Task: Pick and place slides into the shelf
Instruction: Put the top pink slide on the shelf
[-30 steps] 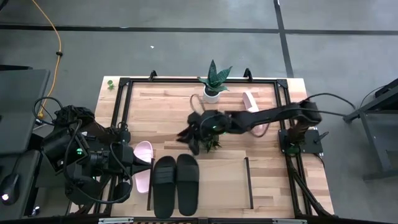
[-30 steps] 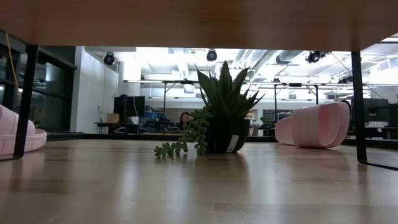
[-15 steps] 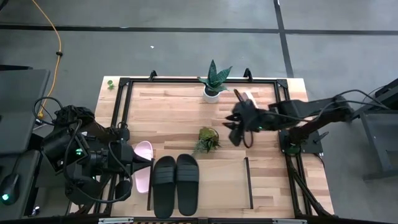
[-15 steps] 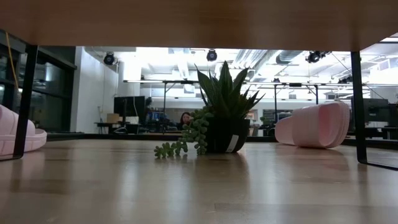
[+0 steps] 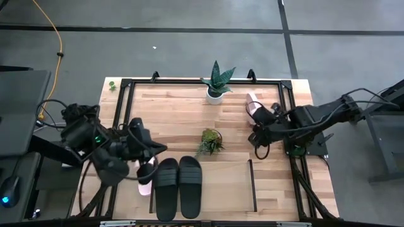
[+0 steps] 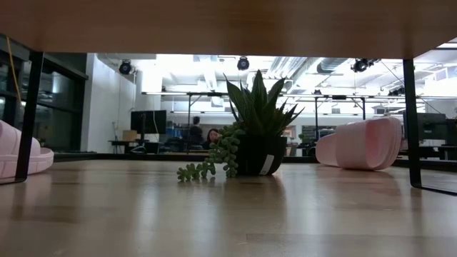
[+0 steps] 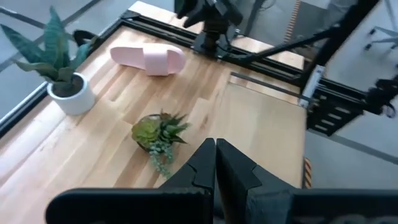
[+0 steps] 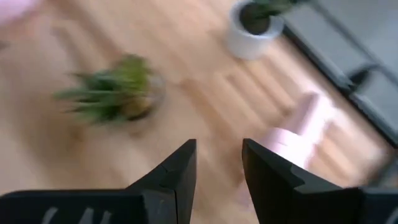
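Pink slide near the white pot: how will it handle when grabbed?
The pink slide looks like thick foam, so probably light and slightly squashy. Its broad flat sole suggests it will slide rather than roll. The arched strap probably offers an easy grip.

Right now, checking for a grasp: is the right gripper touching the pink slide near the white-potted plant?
Apart. The right wrist view shows the right gripper open, the pink slide beyond its fingers.
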Controlling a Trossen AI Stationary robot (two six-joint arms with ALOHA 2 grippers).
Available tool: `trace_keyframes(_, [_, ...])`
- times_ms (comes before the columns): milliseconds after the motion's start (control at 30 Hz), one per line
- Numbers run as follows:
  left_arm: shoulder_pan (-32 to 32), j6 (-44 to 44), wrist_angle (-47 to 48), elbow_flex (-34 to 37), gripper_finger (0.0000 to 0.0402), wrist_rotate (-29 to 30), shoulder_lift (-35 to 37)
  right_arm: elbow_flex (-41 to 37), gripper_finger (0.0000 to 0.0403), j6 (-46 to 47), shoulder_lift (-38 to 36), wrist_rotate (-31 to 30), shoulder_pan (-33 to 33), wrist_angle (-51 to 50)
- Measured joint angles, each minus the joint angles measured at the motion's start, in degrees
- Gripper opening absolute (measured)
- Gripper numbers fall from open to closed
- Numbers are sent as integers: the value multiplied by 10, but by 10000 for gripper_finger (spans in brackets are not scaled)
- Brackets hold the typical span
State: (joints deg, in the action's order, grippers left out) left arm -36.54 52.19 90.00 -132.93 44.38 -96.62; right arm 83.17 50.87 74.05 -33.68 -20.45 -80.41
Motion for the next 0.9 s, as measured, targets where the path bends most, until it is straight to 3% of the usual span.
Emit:
trace_keyframes(133, [15,-8,0,0,3,1,0,-93,121,117,-50,-68,-33,1])
trace_keyframes(367, [36,-9,0,0,3,2,0,-262,122,287,-159,-54,-83,85])
trace_keyframes(667, [59,-68,0,0,3,-12,3,-381,125,489,-218,-73,-107,112])
trace_keyframes(900, [70,-131,0,0,3,-38,24,-443,189,629,-224,-74,-109,162])
